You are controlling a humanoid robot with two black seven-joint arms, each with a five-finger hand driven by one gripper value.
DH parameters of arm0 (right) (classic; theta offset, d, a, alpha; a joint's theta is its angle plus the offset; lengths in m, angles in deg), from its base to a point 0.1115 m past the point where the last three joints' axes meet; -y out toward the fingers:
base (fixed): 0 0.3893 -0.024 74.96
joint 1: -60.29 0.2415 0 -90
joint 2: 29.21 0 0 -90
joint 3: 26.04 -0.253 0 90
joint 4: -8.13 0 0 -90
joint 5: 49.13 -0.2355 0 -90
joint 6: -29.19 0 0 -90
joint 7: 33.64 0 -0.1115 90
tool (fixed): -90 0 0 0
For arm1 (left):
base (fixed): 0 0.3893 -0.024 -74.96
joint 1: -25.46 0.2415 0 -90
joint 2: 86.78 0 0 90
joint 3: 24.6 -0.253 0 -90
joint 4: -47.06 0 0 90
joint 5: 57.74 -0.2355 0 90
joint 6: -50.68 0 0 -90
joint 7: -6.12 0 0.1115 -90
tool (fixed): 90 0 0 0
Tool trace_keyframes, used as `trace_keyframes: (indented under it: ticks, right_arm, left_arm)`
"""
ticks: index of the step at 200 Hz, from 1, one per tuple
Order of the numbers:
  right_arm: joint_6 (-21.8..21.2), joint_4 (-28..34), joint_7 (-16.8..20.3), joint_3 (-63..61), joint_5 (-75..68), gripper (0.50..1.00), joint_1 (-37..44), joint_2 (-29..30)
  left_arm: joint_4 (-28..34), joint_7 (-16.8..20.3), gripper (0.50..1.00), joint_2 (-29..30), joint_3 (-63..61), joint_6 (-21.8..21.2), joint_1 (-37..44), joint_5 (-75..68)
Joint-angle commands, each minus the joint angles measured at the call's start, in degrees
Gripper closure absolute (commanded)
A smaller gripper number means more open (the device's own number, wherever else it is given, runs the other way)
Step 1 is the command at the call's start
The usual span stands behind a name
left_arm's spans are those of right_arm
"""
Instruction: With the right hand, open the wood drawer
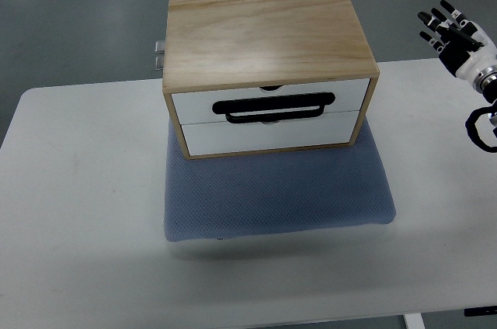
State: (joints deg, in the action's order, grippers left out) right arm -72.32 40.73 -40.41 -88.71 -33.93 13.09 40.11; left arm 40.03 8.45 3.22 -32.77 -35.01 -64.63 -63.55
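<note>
While the wood drawer [268, 104] sits closed, the right hand [457, 38] hovers well apart, fingers spread, holding nothing.

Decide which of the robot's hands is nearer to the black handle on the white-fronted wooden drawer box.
Right. The right hand hangs off to the right of the wooden drawer box, fingers spread, well clear of the black handle. The left hand is not in view, so only the right can be placed.

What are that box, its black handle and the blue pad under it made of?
The box looks like pale unvarnished wood with visible grain; its drawer fronts look smooth and painted white. The black handle could be plastic or metal. The blue pad looks like soft, dimpled foam or fabric.
</note>
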Motion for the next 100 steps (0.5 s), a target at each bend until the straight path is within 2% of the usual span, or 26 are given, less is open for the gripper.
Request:
trace_keyframes:
  ticks: [1,66,100]
  right_arm:
    - [0.0,0.09,0.01,0.0,-0.08,0.556,0.0,0.03]
    - [0.18,0.09,0.09,0.35,0.01,0.556,0.44,-0.76]
    - [-0.08,0.35,0.18,1.14,-0.08,0.556,1.05,-3.05]
  left_arm:
    - [0.0,0.04,0.5,0.0,0.0,0.0,0.0,0.0]
    - [0.0,0.05,0.5,0.0,0.0,0.0,0.0,0.0]
    - [0.0,-0.04,0.5,0.0,0.0,0.0,0.0,0.0]
